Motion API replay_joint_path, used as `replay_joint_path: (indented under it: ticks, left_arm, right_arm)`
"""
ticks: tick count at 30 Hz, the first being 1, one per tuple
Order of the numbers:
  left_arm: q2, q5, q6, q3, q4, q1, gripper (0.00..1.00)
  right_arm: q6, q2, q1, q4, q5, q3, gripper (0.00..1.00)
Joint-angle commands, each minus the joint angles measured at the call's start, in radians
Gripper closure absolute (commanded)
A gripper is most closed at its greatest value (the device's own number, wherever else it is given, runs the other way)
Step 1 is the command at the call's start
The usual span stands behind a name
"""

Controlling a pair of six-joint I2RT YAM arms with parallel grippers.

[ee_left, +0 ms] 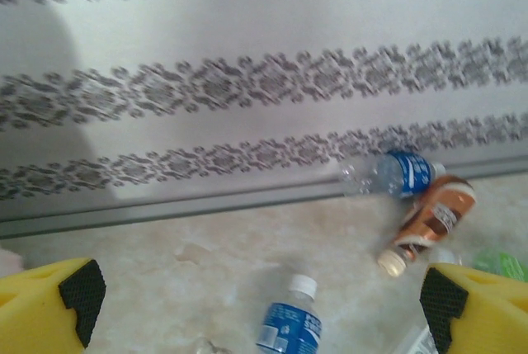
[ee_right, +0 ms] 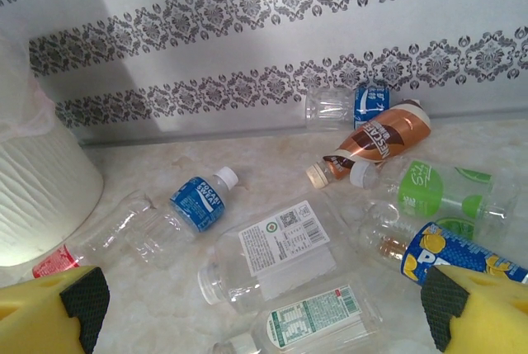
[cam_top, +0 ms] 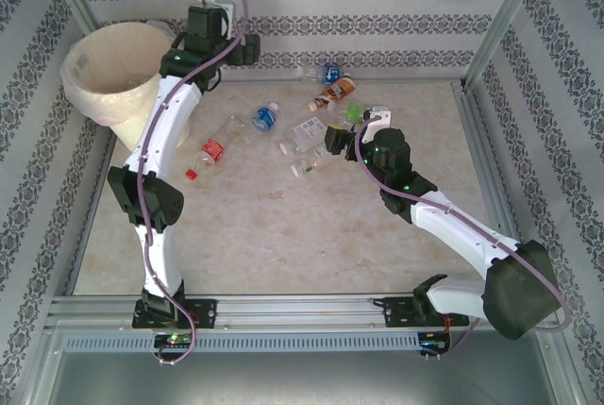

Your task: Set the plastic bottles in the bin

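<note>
Several plastic bottles lie scattered at the back of the table. My left gripper hangs open and empty high by the back wall, right of the cream-white bin. Below it lies a blue-labelled bottle, with a brown bottle and another blue one farther right. My right gripper is open high over the table, near a white-labelled clear bottle and a green-printed one. A green-labelled bottle and a blue-and-yellow one lie to its right.
A red-labelled bottle lies beside the left arm, near the bin's foot. Patterned walls close in the back and sides. The table's near half is bare stone-look surface.
</note>
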Motion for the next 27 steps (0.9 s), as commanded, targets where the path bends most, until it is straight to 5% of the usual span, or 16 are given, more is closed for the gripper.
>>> replay_joint_path:
  ticks: [1, 11, 27]
  left_arm:
    - [0.075, 0.038, 0.06, 0.026, -0.104, -0.021, 0.0]
    - [0.268, 0.096, 0.143, 0.062, -0.273, -0.027, 0.0]
    - [0.425, 0.151, 0.206, 0.025, -0.209, -0.028, 0.09]
  right_arm:
    - [0.021, -0.022, -0.012, -0.009, 0.013, -0.008, 0.02]
    - [0.035, -0.007, -0.017, -0.021, 0.008, 0.008, 0.02]
    - [0.061, 0.006, -0.018, -0.044, 0.0, 0.034, 0.02]
